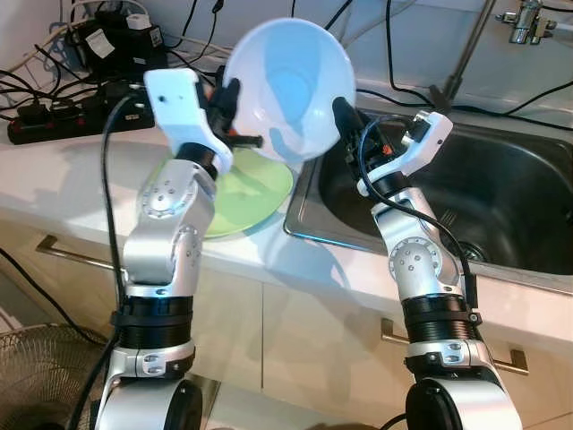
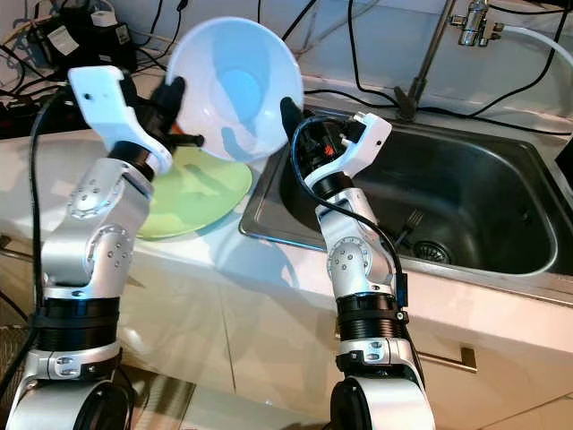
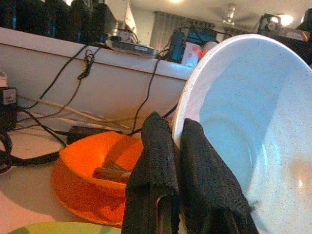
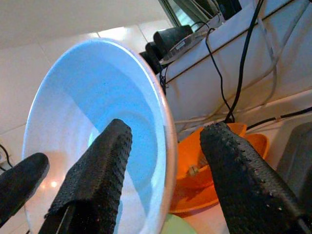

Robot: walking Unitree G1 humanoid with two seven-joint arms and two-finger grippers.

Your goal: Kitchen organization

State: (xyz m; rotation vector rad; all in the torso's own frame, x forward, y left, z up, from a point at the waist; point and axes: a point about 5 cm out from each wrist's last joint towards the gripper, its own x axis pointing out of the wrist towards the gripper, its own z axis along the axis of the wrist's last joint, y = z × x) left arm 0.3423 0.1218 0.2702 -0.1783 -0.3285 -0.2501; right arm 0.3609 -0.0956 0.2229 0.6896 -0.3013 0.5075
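1. Above the seam between surface [image 1: 54, 184] and sink [image 1: 501, 193], a white bowl [image 1: 288, 88] is held up in the air, tilted so its hollow faces the camera.
2. The left gripper [image 3: 176, 146] is clamped on the bowl's rim at 9 o'clock, its two black fingers [image 3: 152, 161] pinching the edge.
3. The right gripper [image 4: 168, 146] straddles the rim at 3 o'clock, one finger inside the bowl and one outside; its jaws stand spread, and I cannot tell whether either finger touches the rim.
4. A green plate [image 1: 255, 193] lies flat on the surface under the bowl, at its 6 o'clock, beside the sink's edge.
5. An orange bowl [image 3: 92, 175] with something in it sits on the surface behind the plate.
6. A fork [image 2: 407, 224] lies in the steel sink near the drain.
7. Black cables [image 1: 63, 98] and a power strip crowd the surface at 10 o'clock.
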